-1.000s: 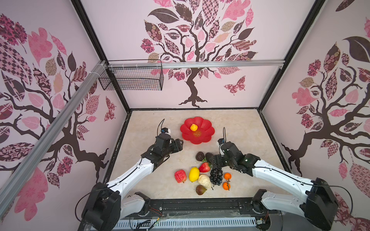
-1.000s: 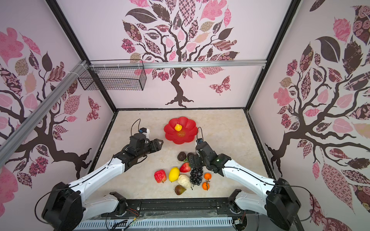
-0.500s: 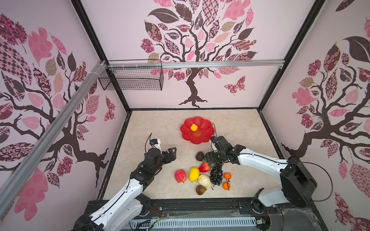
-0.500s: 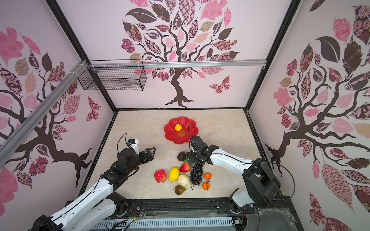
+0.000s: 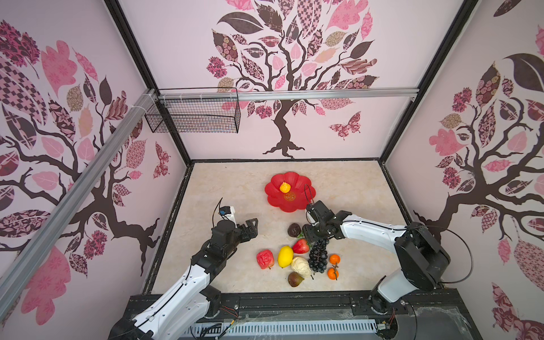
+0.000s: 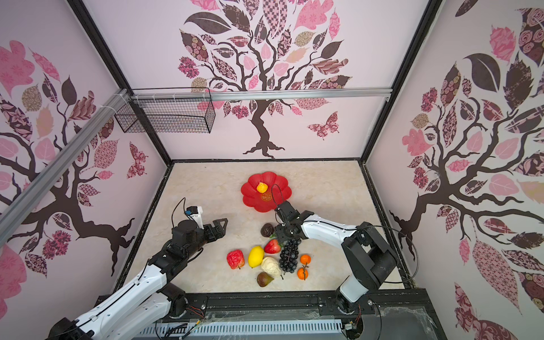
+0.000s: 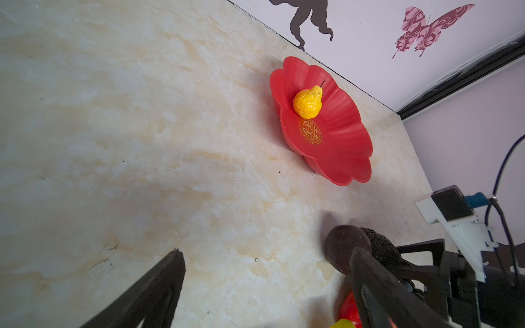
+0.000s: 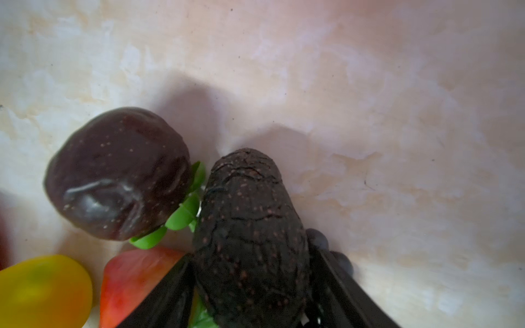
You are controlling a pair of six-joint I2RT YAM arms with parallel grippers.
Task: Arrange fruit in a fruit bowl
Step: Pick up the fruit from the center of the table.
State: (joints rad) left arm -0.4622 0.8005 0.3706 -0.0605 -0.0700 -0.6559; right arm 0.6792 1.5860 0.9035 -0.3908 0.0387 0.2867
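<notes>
While 1 pear [image 5: 284, 187] sits in the bowl [image 5: 295, 179], 2 oranges [image 5: 334, 259] [image 5: 333, 273] lie outside.

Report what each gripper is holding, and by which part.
Left gripper: nothing, jaws open. Right gripper: fingers flank the avocado at its wider part; a firm grip cannot be told.

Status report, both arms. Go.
Left tool open, empty. Right tool part open around avocado. Fruit bowl holds pear only. Dark round fruit and strawberry crowd avocado.
</notes>
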